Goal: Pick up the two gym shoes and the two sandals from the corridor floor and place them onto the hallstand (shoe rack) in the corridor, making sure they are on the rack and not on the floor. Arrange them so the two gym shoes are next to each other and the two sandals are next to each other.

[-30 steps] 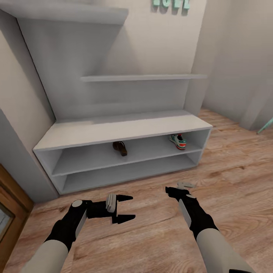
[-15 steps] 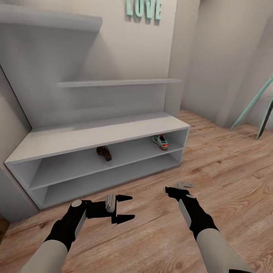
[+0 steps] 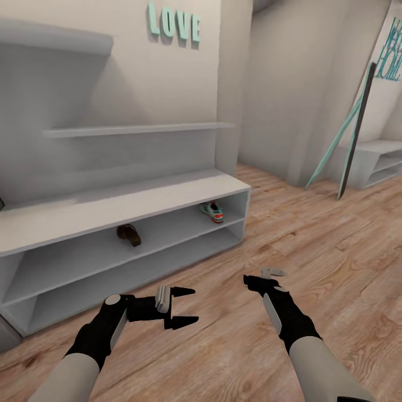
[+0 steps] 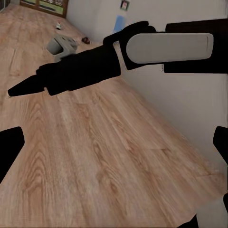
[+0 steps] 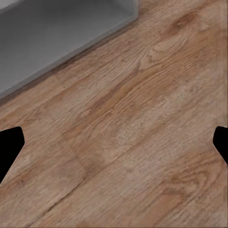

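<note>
The hallstand stands at the left of the head view, pale grey with two open shelf rows. On its upper row lie one dark brown sandal and, near the right end, one cream gym shoe with green and red accents, well apart from each other. My left gripper hangs open and empty above the corridor floor in front of the hallstand. Beside it, my right gripper is also open and empty. The right wrist view looks down on bare planks and the hallstand's bottom edge.
A turquoise pole and a dark pole lean against the wall at the right. A second low white unit stands behind them. A wall corner juts out just past the hallstand's right end. Far down the floor lie small things, too small to identify.
The whole head view has swung to the right, so the hallstand now sits further left and the leaning poles have come into view. Both arms hold the same pose.
</note>
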Controlling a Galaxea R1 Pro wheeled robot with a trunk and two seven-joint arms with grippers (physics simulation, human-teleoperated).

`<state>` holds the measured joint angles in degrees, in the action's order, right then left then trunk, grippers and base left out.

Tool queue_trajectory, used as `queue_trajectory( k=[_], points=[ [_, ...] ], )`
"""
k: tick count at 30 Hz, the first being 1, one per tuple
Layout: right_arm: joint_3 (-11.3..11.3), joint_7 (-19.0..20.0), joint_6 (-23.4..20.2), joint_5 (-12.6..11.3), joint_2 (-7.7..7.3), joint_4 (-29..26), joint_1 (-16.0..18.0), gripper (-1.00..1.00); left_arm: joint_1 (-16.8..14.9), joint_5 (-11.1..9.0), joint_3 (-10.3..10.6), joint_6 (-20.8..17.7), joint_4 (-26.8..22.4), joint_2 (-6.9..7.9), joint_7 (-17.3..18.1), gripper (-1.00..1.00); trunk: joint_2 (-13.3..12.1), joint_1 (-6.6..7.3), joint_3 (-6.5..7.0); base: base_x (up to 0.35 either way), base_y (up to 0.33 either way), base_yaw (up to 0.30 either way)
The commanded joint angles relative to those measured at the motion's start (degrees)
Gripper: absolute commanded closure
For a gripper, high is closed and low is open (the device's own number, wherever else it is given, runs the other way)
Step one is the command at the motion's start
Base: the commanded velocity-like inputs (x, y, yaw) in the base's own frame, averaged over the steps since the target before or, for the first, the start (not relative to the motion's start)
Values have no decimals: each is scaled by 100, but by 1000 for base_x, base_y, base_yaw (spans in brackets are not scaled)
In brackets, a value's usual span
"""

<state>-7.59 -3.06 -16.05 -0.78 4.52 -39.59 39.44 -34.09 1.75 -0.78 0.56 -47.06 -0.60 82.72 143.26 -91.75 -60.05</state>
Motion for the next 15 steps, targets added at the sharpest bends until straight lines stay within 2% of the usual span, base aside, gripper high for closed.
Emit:
queue_trajectory(
  k=[1, 3, 15],
  points=[
    [-14, -10, -30, -9, 6, -9, 2, -100, -2, 19, -6, 5, -5, -2, 16, -100, 0, 3, 20, 0, 0, -290],
    [-14, -10, -30, -9, 6, -9, 2, -100, -2, 19, -4, 5, -5, -2, 16, -100, -9, 12, 67, 0, 0, -290],
    [-14, -10, -30, -9, 6, -13, 4, -100, -2, 10, -1, 5, -5, -2, 14, -100, -9, 12, 93, 0, 0, -290]
  ],
)
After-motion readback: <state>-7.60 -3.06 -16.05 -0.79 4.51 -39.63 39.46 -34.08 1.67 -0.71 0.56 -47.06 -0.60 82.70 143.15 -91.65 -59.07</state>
